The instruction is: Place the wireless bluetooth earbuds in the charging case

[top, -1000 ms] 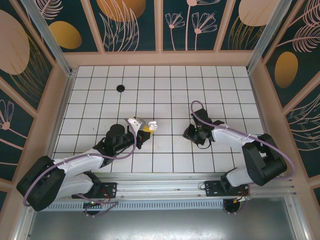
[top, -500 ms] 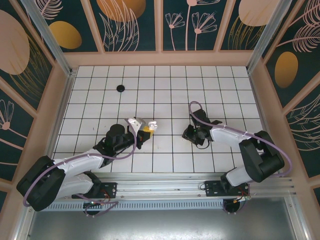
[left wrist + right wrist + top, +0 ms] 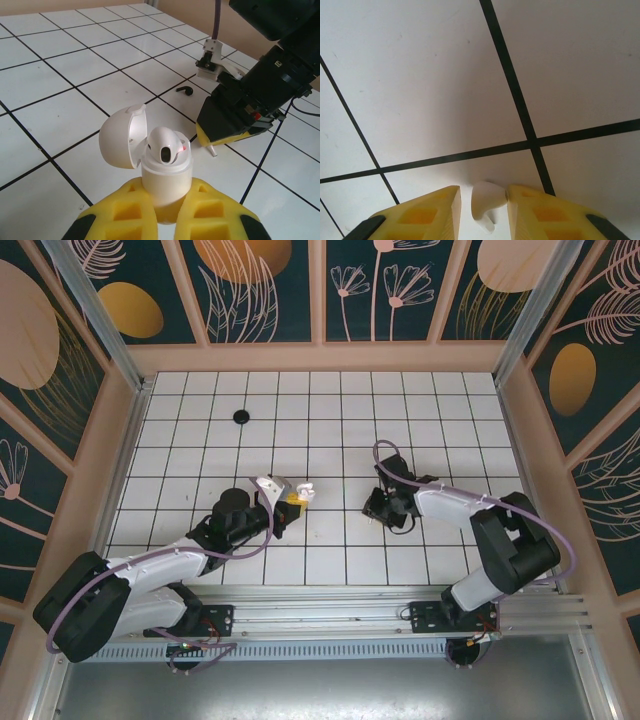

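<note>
The charging case [image 3: 303, 490] [image 3: 167, 175] is held left of centre above the tiled surface [image 3: 340, 420], nearer the near edge than the far edge. It is upright and its base is clamped between the yellow pads of the left gripper [image 3: 296, 498] [image 3: 167, 212]. The lid [image 3: 124, 136] is hinged open to one side. A white rounded body with a dark oval opening [image 3: 166, 146] sits in the well.

A small white earbud-shaped piece [image 3: 486, 200] lies on the tile between the fingers of the right gripper [image 3: 374, 510] [image 3: 214, 146] [image 3: 484, 192]. One pad touches it and a thin gap shows at the other. Whether the piece is firmly gripped cannot be told. This gripper is angled down to the surface right of centre. Bare tile separates it from the case.

In the left wrist view a black comma-shaped piece [image 3: 186, 90] lies flat on a tile just beyond the right gripper, apart from the case. The right wrist housing and its purple cable [image 3: 216, 20] stand between the case and the right edge.

A round black object [image 3: 241, 417] rests alone toward the far-left corner, well apart from both arms.

Open tile extends from both grippers to the far edge and to the left and right edges. A raised wooden border [image 3: 320, 358] closes the far side and both lateral sides.
</note>
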Controlling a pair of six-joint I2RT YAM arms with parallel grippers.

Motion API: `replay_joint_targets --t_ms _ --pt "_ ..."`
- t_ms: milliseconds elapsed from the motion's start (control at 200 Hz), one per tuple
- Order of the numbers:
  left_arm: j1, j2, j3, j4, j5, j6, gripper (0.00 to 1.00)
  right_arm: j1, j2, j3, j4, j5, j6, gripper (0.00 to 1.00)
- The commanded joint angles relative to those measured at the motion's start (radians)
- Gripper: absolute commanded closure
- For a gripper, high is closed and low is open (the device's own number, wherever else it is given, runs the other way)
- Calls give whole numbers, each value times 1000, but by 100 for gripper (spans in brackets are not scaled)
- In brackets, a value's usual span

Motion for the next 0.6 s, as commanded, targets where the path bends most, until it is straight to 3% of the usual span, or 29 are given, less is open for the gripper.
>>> replay_joint_targets --t_ms 0,335,596 --pt "2 -7 21 -2 1 20 100 8 26 38 -9 38 -18 72" --pt "2 0 25 2 5 23 100 14 25 59 -53 76 -28 79" --pt "2 15 28 41 55 26 100 37 -67 67 -62 149 13 81"
